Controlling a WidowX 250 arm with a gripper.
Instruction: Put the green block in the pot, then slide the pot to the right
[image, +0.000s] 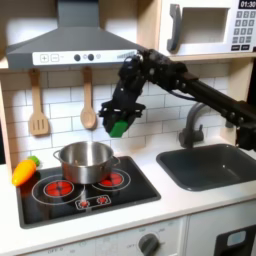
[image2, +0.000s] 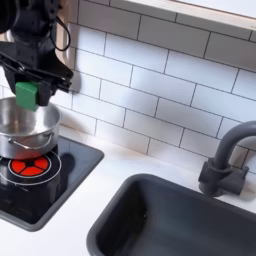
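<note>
Fingers (image: 113, 108) clamped on the green block (image: 119, 127), carrying it in the air! Scanning the first exterior view from its left: carrot toy (image: 25, 170), then the pot (image: 85, 160) on the burner, with the gripper (image: 120, 122) hovering above its right rim (transport step, I'd judge). Next: shift over the opening, lower, release.

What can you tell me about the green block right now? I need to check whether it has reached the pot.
The green block is a small, bright green, cube-like piece with a plain, smooth, plastic-looking surface. It is clamped between the fingers of the black gripper, which cover its upper part, and it hangs in the air, touching nothing else. In the first exterior view it sits above and a little right of the pot; in the second exterior view it is above the pot's rim. It is not yet inside.
</note>
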